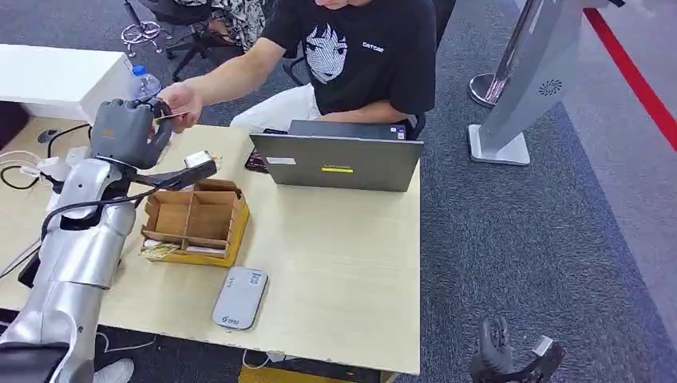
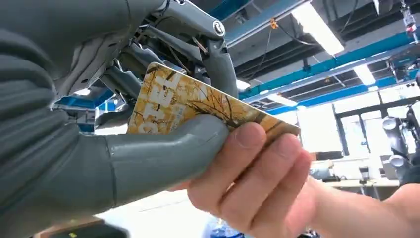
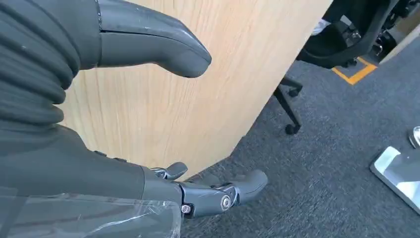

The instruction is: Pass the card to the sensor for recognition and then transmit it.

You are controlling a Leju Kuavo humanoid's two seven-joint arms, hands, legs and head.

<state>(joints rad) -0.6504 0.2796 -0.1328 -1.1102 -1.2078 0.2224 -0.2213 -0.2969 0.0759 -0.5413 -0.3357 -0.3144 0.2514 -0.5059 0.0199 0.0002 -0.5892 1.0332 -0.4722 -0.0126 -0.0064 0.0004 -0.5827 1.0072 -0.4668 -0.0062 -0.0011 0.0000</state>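
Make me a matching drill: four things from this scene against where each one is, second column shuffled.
Things:
1. card
2. laptop
3. sensor
4. right hand

Places:
A. flat on the table near its front edge
B. hanging beside the table, over the carpet
C. between the left hand and a person's hand
D. open in front of the seated person

Pairs: 1-C, 2-D, 3-A, 4-B
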